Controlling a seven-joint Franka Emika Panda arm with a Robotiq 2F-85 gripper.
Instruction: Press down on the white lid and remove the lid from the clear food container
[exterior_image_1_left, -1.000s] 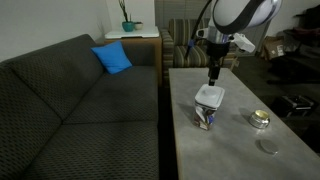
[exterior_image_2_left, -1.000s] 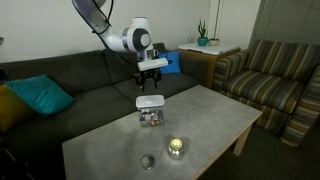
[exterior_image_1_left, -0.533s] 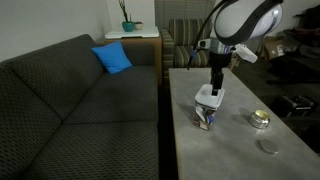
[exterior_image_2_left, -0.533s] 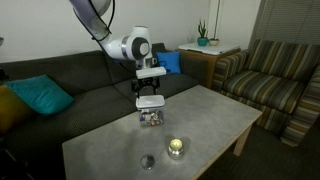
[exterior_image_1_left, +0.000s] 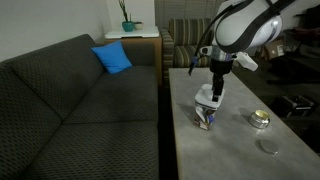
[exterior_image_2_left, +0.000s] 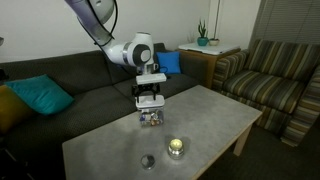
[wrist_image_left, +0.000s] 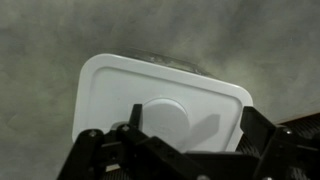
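1. Two hazards are judged likeliest. With an off-centre press, the container could be tipped, since it is small and stands near the edge of the counter on the side of the sofa. The cause would be the hand bearing on one rim of the lid rather than on its raised middle.
2. If the seal is not released by the press, the whole container may be dragged or lifted along with the lid. The coloured contents could then be spilled onto the counter.
3. Hand: in the wrist view the fingers are seen spread apart to either side of the lid's round boss, and nothing is clamped between them. Whether the tips touch the lid cannot be told.
4. Position: the container is shown upright on the counter with the lid seated on top, directly beneath the hand in both exterior views. The tin and the disc lie well apart from it.
5. Orientation: the lid faces upward and lies roughly flat. It is oblong, so a marked long axis is present. In the wrist view its longer side runs across the picture and is turned a little, with the far edge sloping down to the right. The fingers are set roughly along that side.
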